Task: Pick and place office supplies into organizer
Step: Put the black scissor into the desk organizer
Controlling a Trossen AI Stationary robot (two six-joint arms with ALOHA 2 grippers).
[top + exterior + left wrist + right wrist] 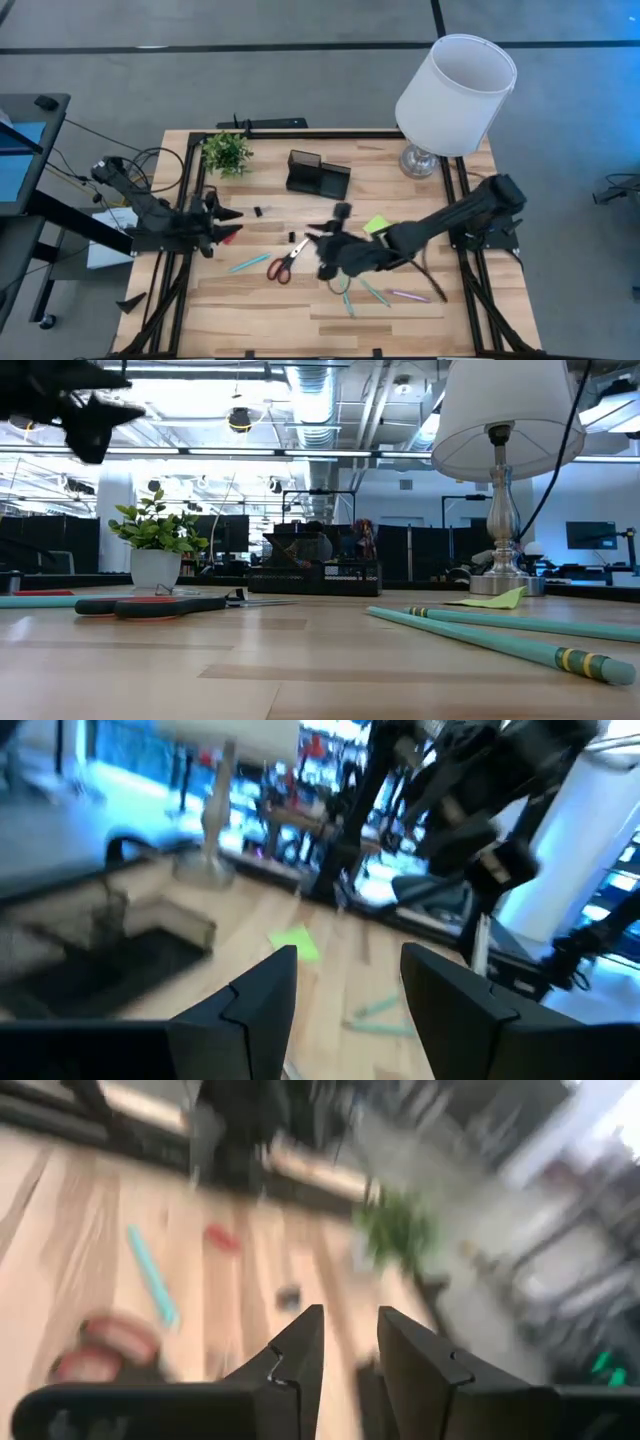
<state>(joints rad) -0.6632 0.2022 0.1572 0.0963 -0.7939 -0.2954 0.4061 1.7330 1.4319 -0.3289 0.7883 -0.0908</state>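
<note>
Red-handled scissors (282, 266) lie flat mid-desk (400, 310), just left of the right gripper (322, 245); nothing's in the black organizer (318, 174) at the back yet, as far as I can tell. Right gripper: fingers a narrow gap apart, empty, arm stretched high across the desk. To grab well, I'd drop straight down over the handles. Left gripper (222, 222) is part open, empty, waiting at the left edge.

organizer (317, 174) open above, lamp (452, 92) (right) and plant (227, 152) flanking
</note>
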